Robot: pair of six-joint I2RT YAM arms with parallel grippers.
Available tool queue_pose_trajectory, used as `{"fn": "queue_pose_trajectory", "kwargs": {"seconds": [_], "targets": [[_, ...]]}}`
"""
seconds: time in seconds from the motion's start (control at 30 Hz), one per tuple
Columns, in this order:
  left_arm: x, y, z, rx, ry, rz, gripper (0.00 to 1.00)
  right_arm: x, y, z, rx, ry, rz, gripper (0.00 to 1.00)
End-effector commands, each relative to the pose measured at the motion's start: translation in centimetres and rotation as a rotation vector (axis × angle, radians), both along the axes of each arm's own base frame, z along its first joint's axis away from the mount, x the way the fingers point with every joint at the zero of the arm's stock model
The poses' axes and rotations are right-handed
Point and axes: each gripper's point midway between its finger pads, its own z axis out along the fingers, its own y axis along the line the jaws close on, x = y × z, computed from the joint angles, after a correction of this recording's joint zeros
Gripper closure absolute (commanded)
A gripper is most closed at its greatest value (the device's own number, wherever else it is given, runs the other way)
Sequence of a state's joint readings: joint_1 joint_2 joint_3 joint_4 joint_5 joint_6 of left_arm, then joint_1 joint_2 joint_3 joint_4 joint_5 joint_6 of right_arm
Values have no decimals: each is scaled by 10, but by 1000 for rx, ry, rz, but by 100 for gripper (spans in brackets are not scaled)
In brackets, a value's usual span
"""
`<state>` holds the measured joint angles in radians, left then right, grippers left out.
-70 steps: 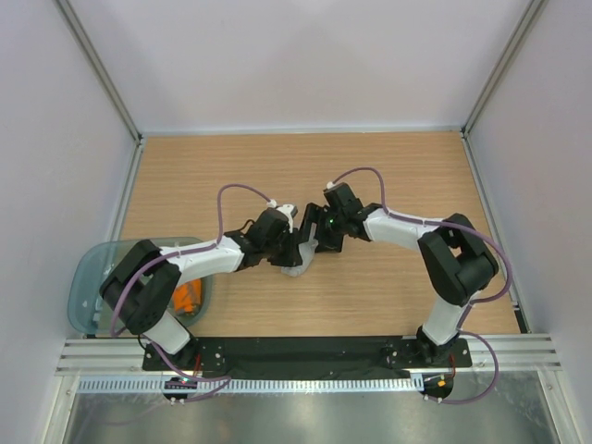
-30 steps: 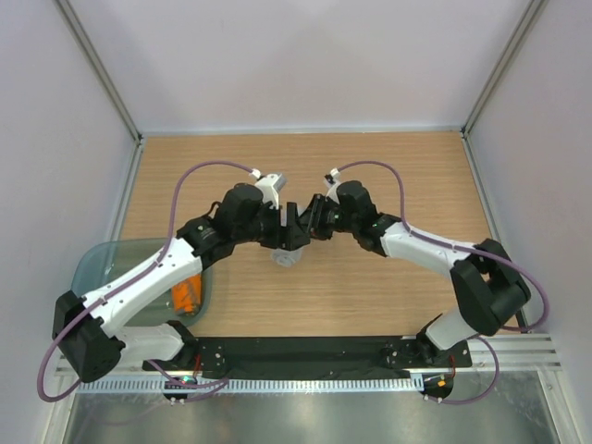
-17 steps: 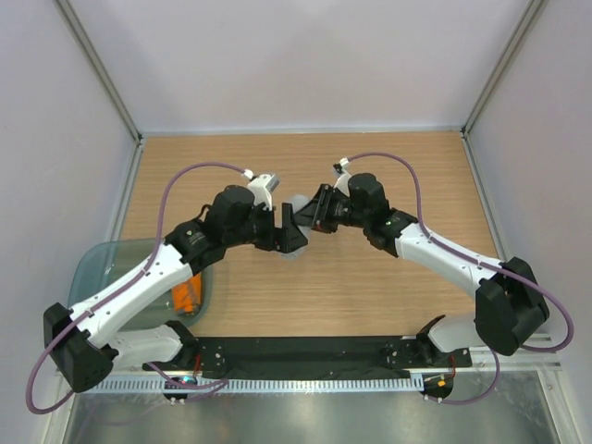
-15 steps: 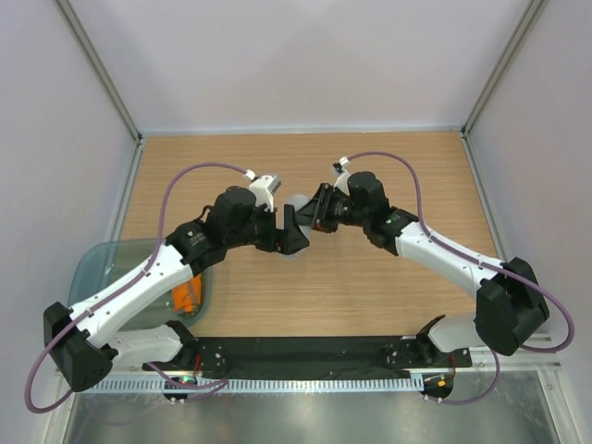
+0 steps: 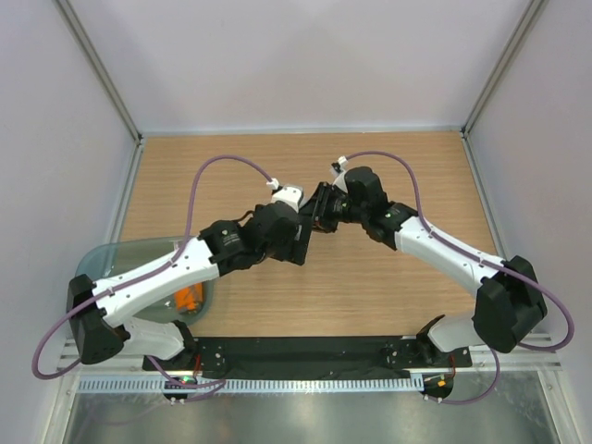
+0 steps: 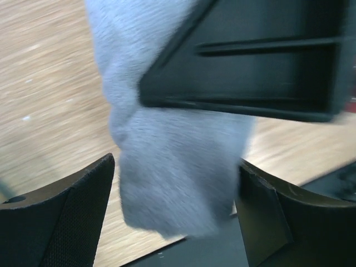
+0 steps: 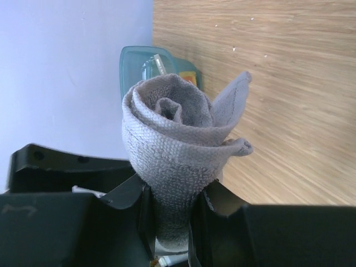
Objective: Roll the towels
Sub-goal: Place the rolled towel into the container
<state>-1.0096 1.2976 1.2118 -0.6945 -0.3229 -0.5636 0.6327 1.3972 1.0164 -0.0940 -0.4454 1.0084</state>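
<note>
CENTRE OF THE TABLE: The right gripper [image 7: 171, 192] is clenched on a light grey terry towel [image 7: 167, 133] wound into a tight roll. The coiled end stands clear beyond its fingertips and one loose corner flares out to the side. The left gripper [image 6: 175, 172] has its black fingers spread, one on each side of the roll's hanging end. They are close to the cloth, with no squeeze to be seen, and the right gripper's black finger crosses just above them.

The roll looks made, and the step in hand appears to be a hand-over or a tidying of the free end. To do it well, the left gripper's fingers should close squarely across the hanging end, low enough to miss the other gripper. The right should keep its clamp firm until the cloth is caught, or the coils may slacken and the flared corner unwind.

Well apart from both grippers, back beside the left arm's base, sits a translucent teal plastic tub [image 5: 92, 268] with a small bright orange towel [image 5: 188, 296] inside. The wooden tabletop [image 5: 388, 287] lies under the grippers. Chief obstacle: the two grippers crowd each other, while purple cables [image 5: 222, 166] loop over both arms.
</note>
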Motion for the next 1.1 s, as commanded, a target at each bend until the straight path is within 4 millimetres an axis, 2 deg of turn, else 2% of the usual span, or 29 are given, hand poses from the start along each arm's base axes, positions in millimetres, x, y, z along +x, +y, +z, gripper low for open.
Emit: {"fn": "queue_pose_trajectory", "kwargs": {"seconds": [0.0, 0.13, 0.3, 0.33, 0.37, 0.4, 0.5, 0.53, 0.6, 0.63, 0.67, 0.7, 0.77, 0.8, 0.9, 1.07], "targets": [[13, 36, -8, 201, -64, 111, 17, -3, 12, 38, 88, -14, 38, 99], [13, 37, -16, 262, -69, 101, 29, -9, 17, 38, 86, 23, 52, 99], [14, 37, -10, 289, -118, 114, 50, -18, 22, 28, 38, 69, 78, 99], [14, 38, -9, 294, -122, 117, 61, -20, 23, 24, 29, 85, 89, 99], [14, 40, -6, 296, -128, 117, 66, -21, 24, 21, 25, 96, 96, 99], [16, 42, -4, 306, -140, 116, 80, -22, 25, 20, 25, 104, 100, 99], [14, 49, 4, 315, -152, 115, 100, -25, 27, 17, 28, 117, 113, 99], [13, 52, 6, 322, -154, 111, 100, -25, 27, 18, 35, 117, 114, 98], [11, 56, 13, 311, -161, 106, 100, -25, 28, 22, 47, 107, 116, 89], [8, 61, 14, 325, -158, 103, 100, -25, 29, 24, 50, 98, 119, 72], [6, 65, 20, 317, -166, 105, 100, -24, 29, 25, 49, 90, 117, 60], [6, 69, 22, 322, -170, 111, 100, -25, 28, 24, 38, 95, 116, 41], [3, 83, 28, 343, -174, 129, 100, -21, 26, 26, 10, 63, 111, 30], [-1, 94, 34, 347, -177, 136, 100, -20, 23, 25, -14, 66, 105, 20], [-5, 117, 47, 343, -195, 189, 100, -16, 12, 15, -102, 46, 77, 13], [-19, 172, 54, 417, -198, 301, 100, -10, -1, 11, -153, 26, 45, 12]]}}
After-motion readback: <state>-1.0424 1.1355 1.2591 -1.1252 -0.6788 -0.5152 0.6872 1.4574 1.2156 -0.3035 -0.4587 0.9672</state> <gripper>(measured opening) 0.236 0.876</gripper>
